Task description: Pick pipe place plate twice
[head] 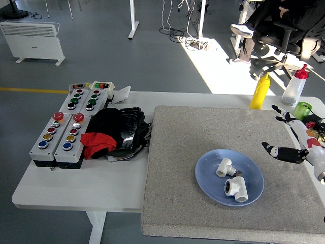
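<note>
Two white pipe fittings lie in the blue plate on the grey mat: one near the plate's middle, the other toward its front right. My right hand hovers to the right of the plate, near the mat's right edge, fingers spread and holding nothing. It is well apart from both fittings. The left arm is out of view.
Button boxes and a black and red cloth bundle sit at the left. A yellow bottle, a clear red-capped bottle and a green cup stand at the far right. A seated person is beyond the table.
</note>
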